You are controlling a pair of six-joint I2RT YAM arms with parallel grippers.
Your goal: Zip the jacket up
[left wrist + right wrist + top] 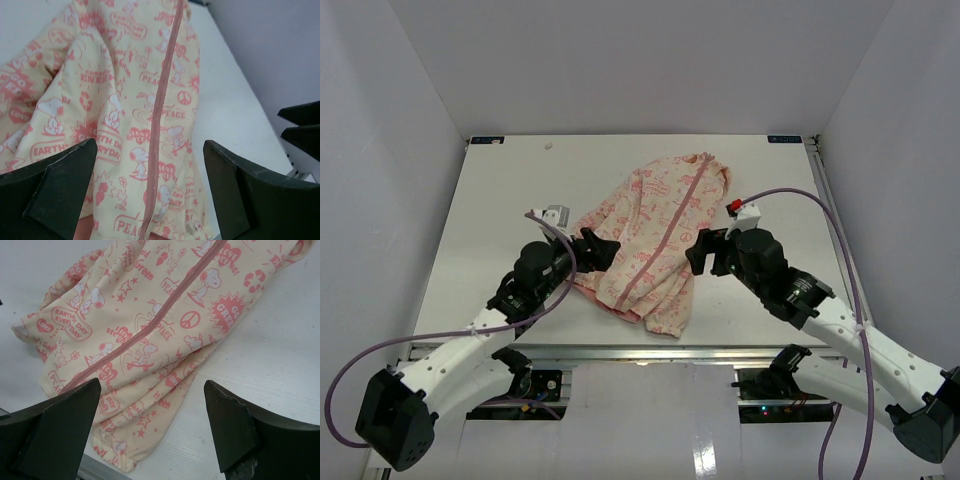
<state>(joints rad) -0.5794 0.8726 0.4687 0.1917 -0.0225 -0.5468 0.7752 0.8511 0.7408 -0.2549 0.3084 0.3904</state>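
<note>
Left jaws: the left gripper (150, 147) is seen spread wide, with nothing held, poised over the left half of the jacket (655, 240)
Right jaws: the right gripper (152, 385) is likewise spread wide and empty, set at the jacket's right edge, high over the cloth
Contact: no touch with the fabric can be confirmed from either wrist view
Zipper strip (665, 235): a pink line is seen down the middle of the front; it looks closed along the run in view, and the slider cannot be made out
Position: the jacket is laid flat on the counter (520, 190), between the two grippers, at the middle of the surface
Long axis: it is run diagonally, from near-left to far-right, with the zipper strip along it
Heading: the narrower end, judged to be the collar, is pointed to the far right; the wider end, judged to be the hem, is pointed at the arm bases
Risk, edge: the near corner is laid just beside the counter's near edge; a drag toward the bases could pull the cloth over it
Risk, bunching: soft loose fabric could be gathered or folded over the strip if the jaws were lowered and closed blind
Risk, slider: a pull could be wasted on fabric alone while the slider is not located
Risk, twist: an uneven tug from one side could swing the axis round
</note>
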